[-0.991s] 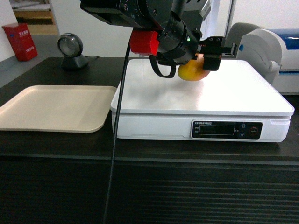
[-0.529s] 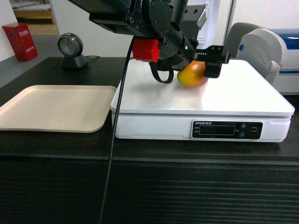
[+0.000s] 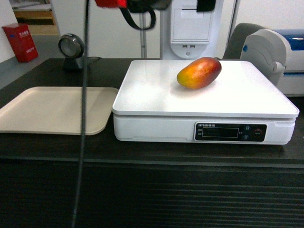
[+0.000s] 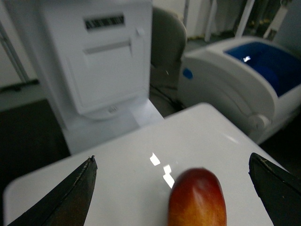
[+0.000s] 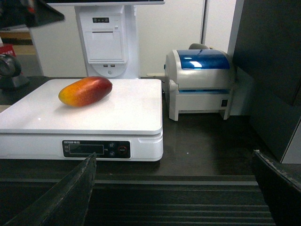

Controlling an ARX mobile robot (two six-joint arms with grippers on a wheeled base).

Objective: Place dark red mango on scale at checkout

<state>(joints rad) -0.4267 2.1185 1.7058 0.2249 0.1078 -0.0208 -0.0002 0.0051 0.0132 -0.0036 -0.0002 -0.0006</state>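
At the left of the dark tabletop [image 3: 57, 147] lies a flat beige tray [image 3: 52, 111], and just beside it to the right stands the scale [image 3: 204, 102]. The dark red mango [image 3: 199, 72] lies free on the white platform, toward its back, with its long axis running left to right, yellow-orange end to the left and dark red end to the right and slightly farther back. The left tool [image 4: 174, 176] hangs above it with fingers spread wide, gripping nothing, and is the nearer arm. The right tool [image 5: 174, 183], likewise spread and empty, sits well off to the right, low in front of the tabletop. By my reading the mango is placed; only pulling clear remains.
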